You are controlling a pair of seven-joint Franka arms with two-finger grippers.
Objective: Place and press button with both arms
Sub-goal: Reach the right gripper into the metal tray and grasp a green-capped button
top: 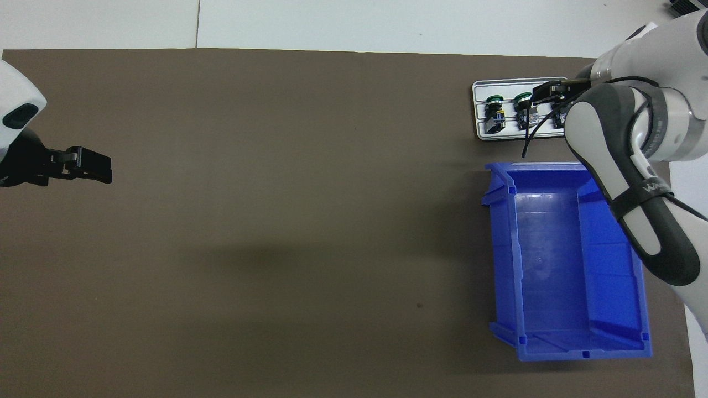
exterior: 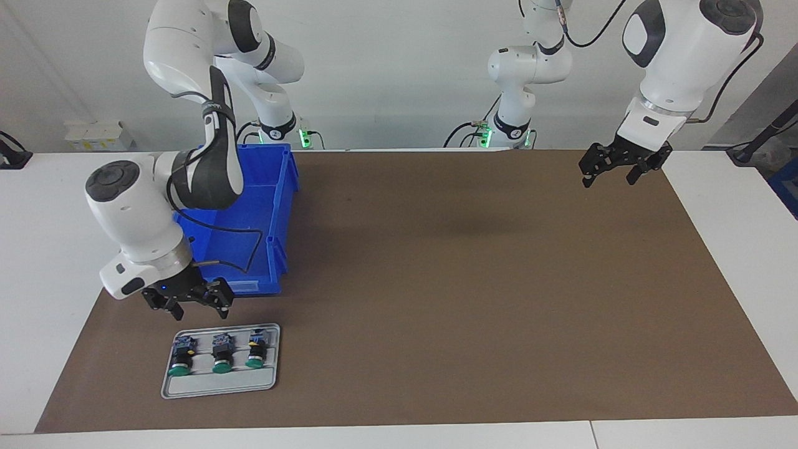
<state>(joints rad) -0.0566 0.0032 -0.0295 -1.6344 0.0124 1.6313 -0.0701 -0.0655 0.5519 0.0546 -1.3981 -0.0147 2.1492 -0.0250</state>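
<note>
Three green-capped buttons lie in a row on a small grey tray (exterior: 218,386): one toward the right arm's end (exterior: 179,359), one in the middle (exterior: 220,357), and one beside it (exterior: 255,353). In the overhead view two buttons (top: 494,107) (top: 523,106) show on the tray (top: 477,110), and my right arm hides the third. My right gripper (exterior: 199,308) is open and empty, and hangs over the tray's edge nearest the robots. My left gripper (exterior: 608,174) is open and empty. It waits in the air over the mat at the left arm's end, and also shows in the overhead view (top: 91,166).
An empty blue bin (exterior: 249,212) stands on the brown mat (exterior: 467,280) nearer to the robots than the tray, under my right arm. It also shows in the overhead view (top: 553,260). White table (exterior: 43,249) surrounds the mat.
</note>
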